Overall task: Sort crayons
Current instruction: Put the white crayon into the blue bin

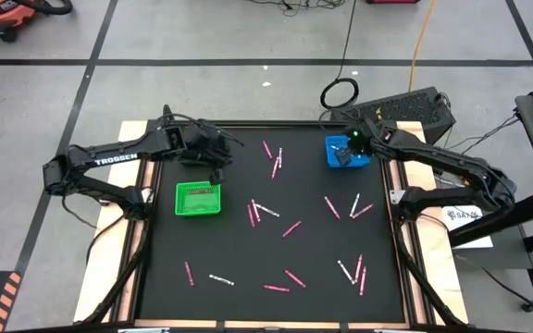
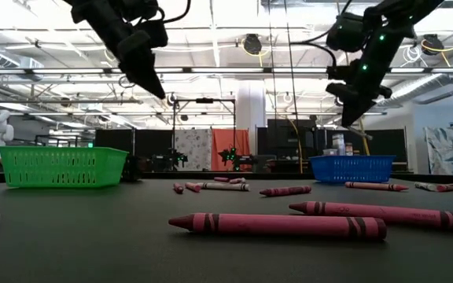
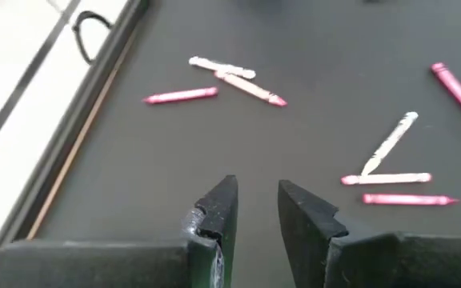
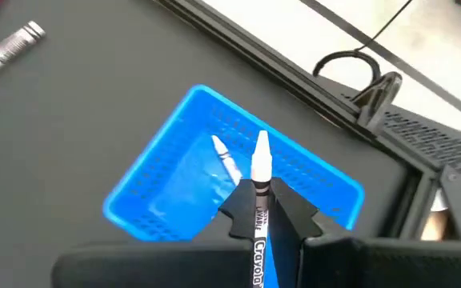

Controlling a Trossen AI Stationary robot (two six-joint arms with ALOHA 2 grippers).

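Nearest my low camera, pink crayons lie scattered over the mat. My left gripper hovers past the green basket, fingers apart, empty. Farther back, my right gripper pinches a white crayon above the blue basket.

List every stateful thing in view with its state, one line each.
left gripper: open, empty, raised near the green basket
right gripper: shut on white crayon, above the blue basket
white crayon: held, pointing into the basket
blue basket: holds one white crayon
green basket: holds pink crayons
loose crayons: scattered flat on the mat, unsorted
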